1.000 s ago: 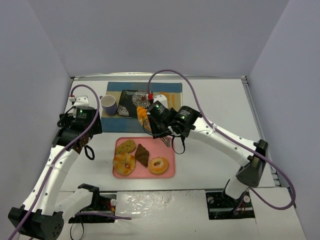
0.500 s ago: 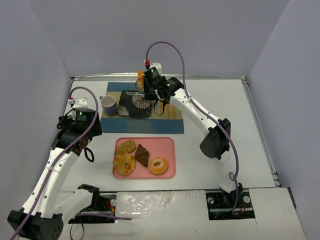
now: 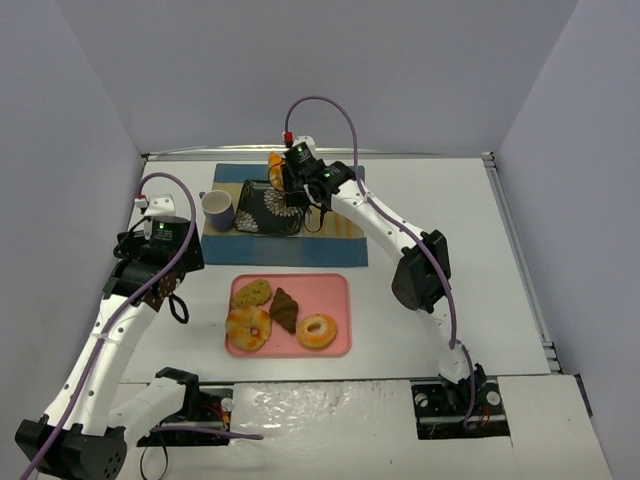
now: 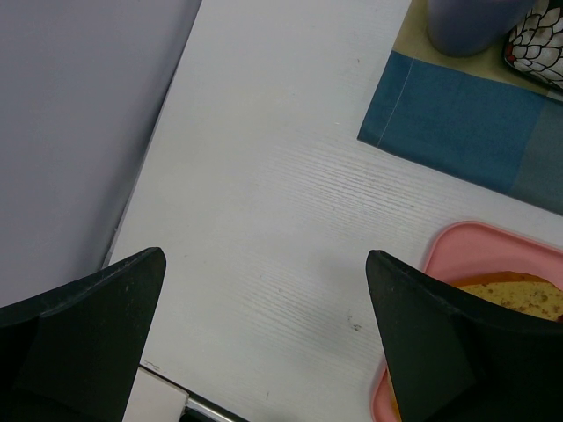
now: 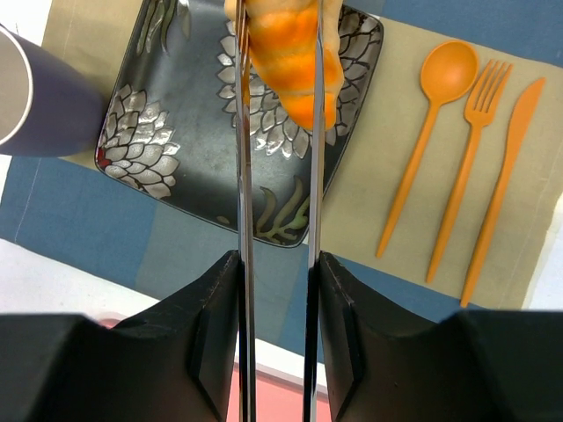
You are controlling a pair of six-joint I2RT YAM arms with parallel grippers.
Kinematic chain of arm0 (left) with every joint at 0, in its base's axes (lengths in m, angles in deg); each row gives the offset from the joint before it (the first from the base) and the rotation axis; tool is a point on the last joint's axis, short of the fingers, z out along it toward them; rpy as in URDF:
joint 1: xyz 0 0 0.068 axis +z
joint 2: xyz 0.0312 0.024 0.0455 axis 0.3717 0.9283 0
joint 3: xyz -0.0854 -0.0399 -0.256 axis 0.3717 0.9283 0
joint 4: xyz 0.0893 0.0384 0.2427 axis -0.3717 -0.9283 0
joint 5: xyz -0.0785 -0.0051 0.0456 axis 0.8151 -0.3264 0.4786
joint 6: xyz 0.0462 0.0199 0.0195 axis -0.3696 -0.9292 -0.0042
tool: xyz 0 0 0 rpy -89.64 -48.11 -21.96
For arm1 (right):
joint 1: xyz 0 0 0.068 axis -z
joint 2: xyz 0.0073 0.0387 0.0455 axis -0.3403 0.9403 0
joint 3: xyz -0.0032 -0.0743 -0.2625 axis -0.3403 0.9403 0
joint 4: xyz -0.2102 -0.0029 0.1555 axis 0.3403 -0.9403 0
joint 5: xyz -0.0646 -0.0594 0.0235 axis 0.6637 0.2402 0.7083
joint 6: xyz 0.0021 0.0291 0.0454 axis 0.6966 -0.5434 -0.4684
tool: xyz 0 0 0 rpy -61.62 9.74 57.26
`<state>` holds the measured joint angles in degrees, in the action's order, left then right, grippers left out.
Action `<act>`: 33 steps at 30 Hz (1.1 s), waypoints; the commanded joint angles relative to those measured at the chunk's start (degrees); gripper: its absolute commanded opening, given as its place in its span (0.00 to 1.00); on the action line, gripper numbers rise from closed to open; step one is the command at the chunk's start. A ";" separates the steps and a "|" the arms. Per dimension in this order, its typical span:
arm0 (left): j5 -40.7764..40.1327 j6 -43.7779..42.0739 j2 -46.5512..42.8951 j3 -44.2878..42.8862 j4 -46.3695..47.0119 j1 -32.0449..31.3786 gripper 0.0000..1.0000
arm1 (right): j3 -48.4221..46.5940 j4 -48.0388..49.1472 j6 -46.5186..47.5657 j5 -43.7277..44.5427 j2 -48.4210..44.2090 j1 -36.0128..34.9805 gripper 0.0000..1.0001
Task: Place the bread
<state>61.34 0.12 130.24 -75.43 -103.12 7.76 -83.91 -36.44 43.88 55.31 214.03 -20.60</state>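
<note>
- My right gripper (image 5: 276, 26) pinches the orange bread (image 5: 283, 66) across its middle, at the black plate's (image 5: 167, 114) far edge.
- It looks light, soft and crushable; a gentle mid-body squeeze suits it.

Left wrist view. Two black fingers (image 4: 84, 338) stand wide apart at the lower corners, nothing between them, above a white wood-grain worktop (image 4: 264, 202). Upper right: a blue cloth placemat (image 4: 457, 123) with a tan band carries the base of a dark blue cup (image 4: 471, 22) and the corner of a black petal-patterned plate (image 4: 538, 48). Lower right: a pink plastic tray (image 4: 466, 242) holds a speckled golden-brown piece of bread (image 4: 519, 292), partly hidden by one finger. A grey wall (image 4: 79, 114) borders the left.
</note>
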 commanded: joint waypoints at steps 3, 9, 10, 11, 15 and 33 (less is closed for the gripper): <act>-1.23 0.50 -0.04 -2.47 0.42 0.27 0.97 | 1.27 6.04 0.71 -1.15 -1.55 -0.03 0.00; -1.48 0.34 -0.14 -2.51 0.20 0.27 0.97 | 4.64 6.23 -0.12 -1.90 -1.71 -0.02 0.00; -1.50 0.35 -0.14 -2.48 0.19 0.27 0.97 | 4.96 6.27 -0.16 -1.92 -1.86 -0.02 0.00; -1.50 0.40 -0.16 -2.47 0.24 0.27 0.97 | 5.27 6.30 -0.24 -2.00 -1.99 -0.02 0.00; -1.50 0.31 -0.17 -2.54 0.32 0.27 0.97 | 5.87 6.23 -0.38 -2.03 -2.45 -0.02 0.00; -1.00 0.58 0.10 -2.27 1.01 0.27 0.97 | 6.19 6.14 1.55 0.90 -5.64 -0.35 0.57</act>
<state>61.30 0.14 130.26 -75.43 -103.31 7.76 -77.15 -32.78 44.47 54.04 214.01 -20.66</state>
